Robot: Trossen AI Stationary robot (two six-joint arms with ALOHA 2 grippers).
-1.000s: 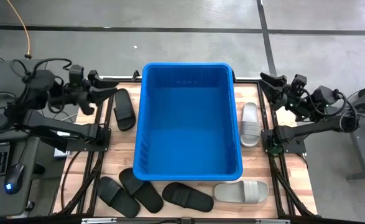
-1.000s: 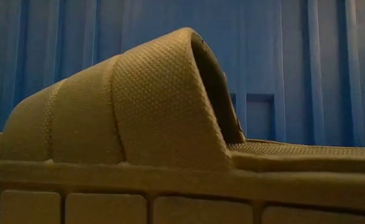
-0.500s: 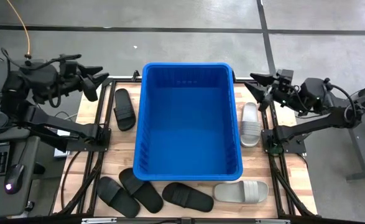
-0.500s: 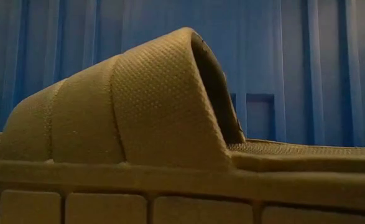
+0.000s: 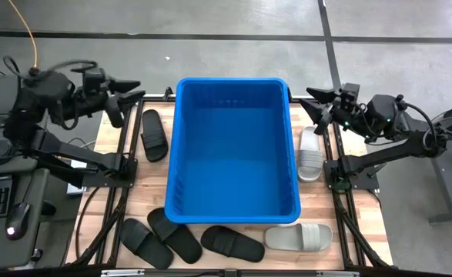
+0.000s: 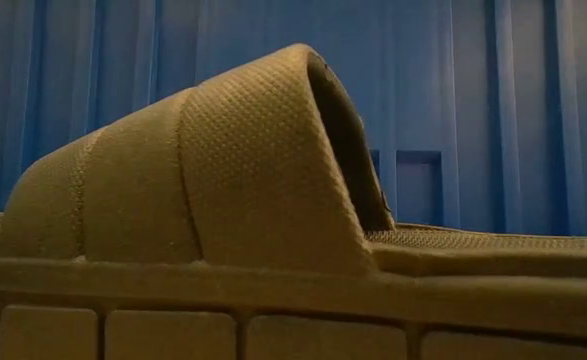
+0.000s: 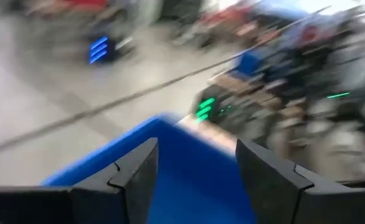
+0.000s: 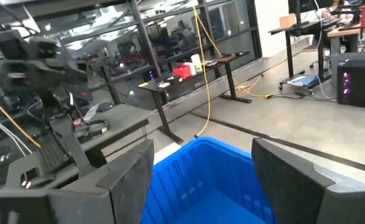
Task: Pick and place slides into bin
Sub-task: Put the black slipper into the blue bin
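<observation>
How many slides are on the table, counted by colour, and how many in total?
Black slides: 4
Grey slides: 2
Total: 6, all outside the bin.

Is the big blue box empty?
Yes, empty. The bin shows only its bare blue floor from above; all the slides lie outside it on the table.
</observation>
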